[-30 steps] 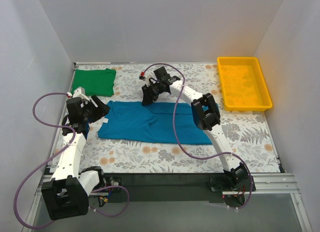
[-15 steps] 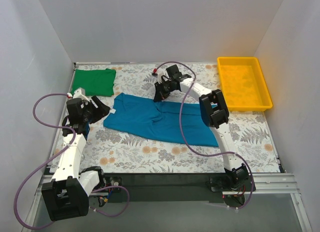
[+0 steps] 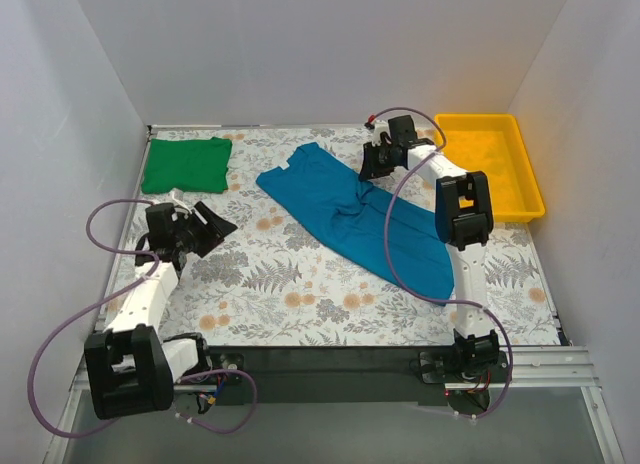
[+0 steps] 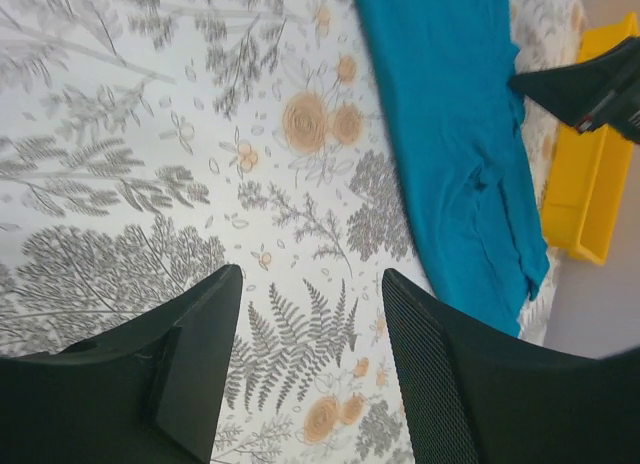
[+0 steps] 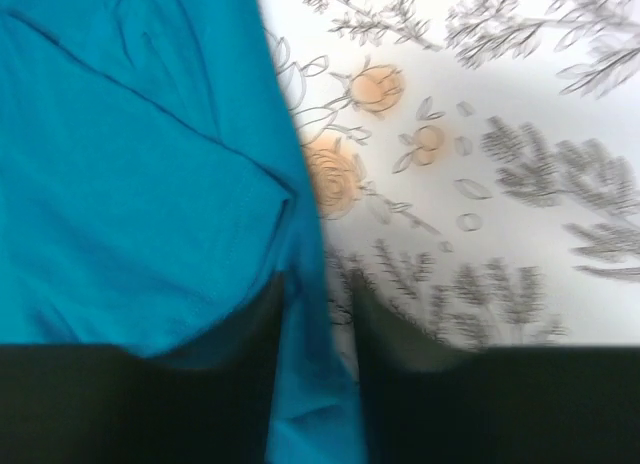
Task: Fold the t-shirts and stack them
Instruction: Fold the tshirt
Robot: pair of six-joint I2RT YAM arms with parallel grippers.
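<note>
**Surface and room.** Counter (image 3: 300,294) under a white cover printed with grey ferns and orange flowers. Plain white walls (image 3: 320,54) close it in on the left, far and right sides.

**Teal-blue t-shirt** (image 3: 355,216). Spread loosely and rumpled, lying on a diagonal from the far middle of the counter down to the near right.

**Green t-shirt** (image 3: 187,165). Folded into a flat rectangle in the far left corner, well apart from the teal one.

**Right gripper** (image 3: 375,164). At the far edge of the teal-blue t-shirt, near the tray. The wrist view shows its jaws narrow, with a fold of the shirt's edge running down between them (image 5: 318,294).

**Left gripper** (image 3: 205,227). Low over the left of the counter, with its jaws wide apart over bare pattern (image 4: 310,364), clear of both shirts.

**Change over the last second.** The teal-blue t-shirt lay broadside across the middle left, its left end close to the left gripper. It has since swung round and shifted right. The right gripper has travelled from the far middle to the far right. The left gripper has drawn slightly nearer. The green t-shirt has not moved.

**Container.** Yellow tray (image 3: 500,215), a shallow rectangle in the far right corner. Both t-shirts lie outside it on the counter.
</note>
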